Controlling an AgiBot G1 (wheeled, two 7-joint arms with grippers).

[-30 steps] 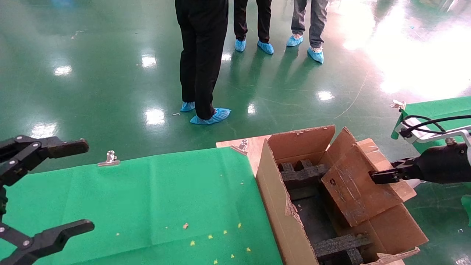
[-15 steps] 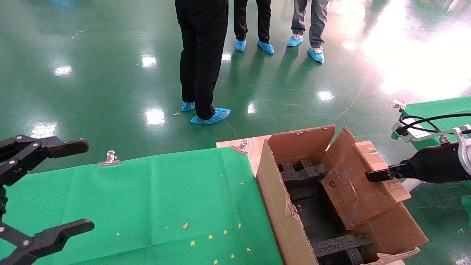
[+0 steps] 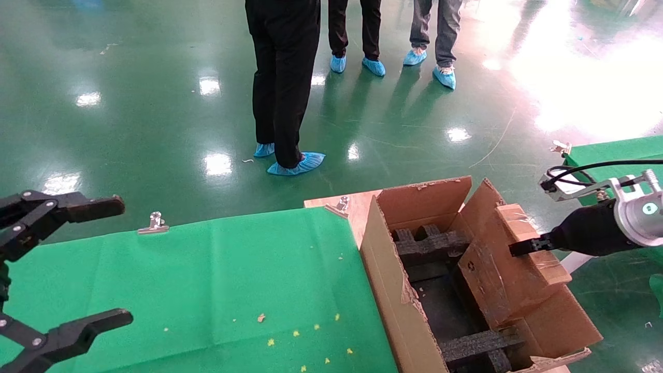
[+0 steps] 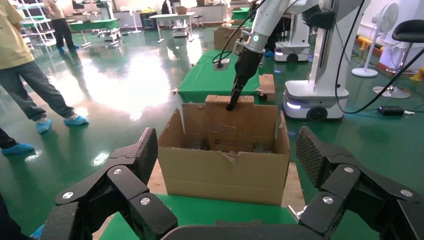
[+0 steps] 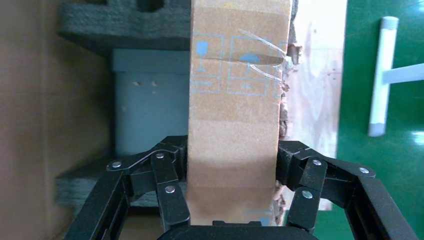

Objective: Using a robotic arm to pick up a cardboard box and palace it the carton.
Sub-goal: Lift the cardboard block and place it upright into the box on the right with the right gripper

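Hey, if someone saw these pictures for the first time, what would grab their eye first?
Probably the right gripper clamping the cardboard box over the open carton, at the right end of the green table. Next, the open left gripper parked at the near left, and the people's legs on the shiny floor beyond.

The right gripper (image 5: 231, 187) is clamping the cardboard box (image 5: 237, 105) between its black fingers (image 5: 167, 182), the box's narrow taped face with blue handling symbols facing the wrist camera. Beyond it, black foam inserts (image 5: 122, 25) are lying around a grey block (image 5: 150, 100) inside the carton (image 5: 25, 110).
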